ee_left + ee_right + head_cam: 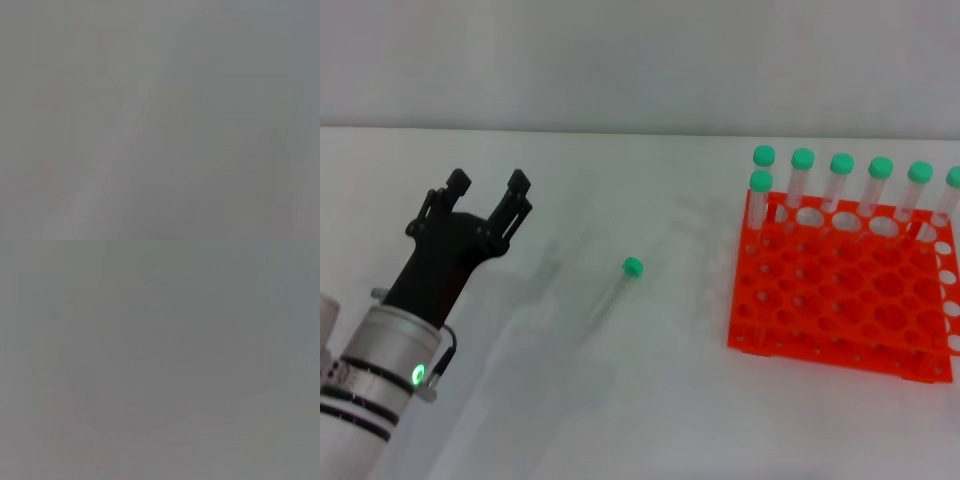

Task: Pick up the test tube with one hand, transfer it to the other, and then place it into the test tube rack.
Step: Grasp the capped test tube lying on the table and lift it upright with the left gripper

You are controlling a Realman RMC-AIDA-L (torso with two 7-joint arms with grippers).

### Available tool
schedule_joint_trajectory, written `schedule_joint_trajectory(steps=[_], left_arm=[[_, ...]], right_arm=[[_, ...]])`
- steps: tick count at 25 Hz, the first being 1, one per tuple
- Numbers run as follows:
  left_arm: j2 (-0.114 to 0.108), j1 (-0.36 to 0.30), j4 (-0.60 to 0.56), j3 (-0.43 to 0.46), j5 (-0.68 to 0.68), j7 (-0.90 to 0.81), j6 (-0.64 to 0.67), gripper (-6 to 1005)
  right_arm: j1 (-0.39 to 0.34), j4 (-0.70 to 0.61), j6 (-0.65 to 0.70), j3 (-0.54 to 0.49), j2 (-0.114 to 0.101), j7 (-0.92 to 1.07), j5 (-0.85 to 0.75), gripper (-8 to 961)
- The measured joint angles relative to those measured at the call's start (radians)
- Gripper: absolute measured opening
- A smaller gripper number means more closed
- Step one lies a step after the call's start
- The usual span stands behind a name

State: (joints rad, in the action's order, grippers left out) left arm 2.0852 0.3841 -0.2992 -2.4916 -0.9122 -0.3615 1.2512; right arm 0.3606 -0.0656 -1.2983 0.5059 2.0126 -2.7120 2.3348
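A clear test tube (616, 288) with a green cap lies flat on the white table near the middle of the head view. My left gripper (488, 183) is open and empty, to the left of the tube and well apart from it. The orange-red test tube rack (840, 290) stands at the right. It holds several green-capped tubes (841, 180) along its far row. My right gripper is out of view. Both wrist views show only plain grey.
The white table (620, 400) runs back to a pale wall. The rack's right end is cut off by the picture's edge.
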Motion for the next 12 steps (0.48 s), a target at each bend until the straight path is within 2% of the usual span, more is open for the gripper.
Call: schedule_joint_trajectory(steps=[4, 5, 7, 10, 12], left_arm=[[-0.013, 0.063, 0.048, 0.002, 0.015, -0.156, -0.003, 831], [-0.026, 0.119, 0.114, 0.001, 0.042, -0.281, 0.000, 830], [-0.031, 0.139, 0.138, 0.001, 0.060, -0.330, 0.001, 830], [-0.066, 0.227, 0.236, -0.004, 0.149, -0.540, 0.002, 829], [-0.098, 0.281, 0.285, -0.004, 0.228, -0.685, 0.006, 828]], right_arm=[[0.002, 0.000, 0.000, 0.000, -0.001, 0.000, 0.000, 857], [0.002, 0.000, 0.000, 0.000, -0.001, 0.000, 0.000, 857], [0.002, 0.000, 0.000, 0.000, -0.001, 0.000, 0.001, 857], [0.001, -0.001, -0.001, -0.001, -0.002, 0.000, 0.001, 857], [0.001, -0.002, -0.002, -0.001, -0.002, 0.000, 0.001, 857]])
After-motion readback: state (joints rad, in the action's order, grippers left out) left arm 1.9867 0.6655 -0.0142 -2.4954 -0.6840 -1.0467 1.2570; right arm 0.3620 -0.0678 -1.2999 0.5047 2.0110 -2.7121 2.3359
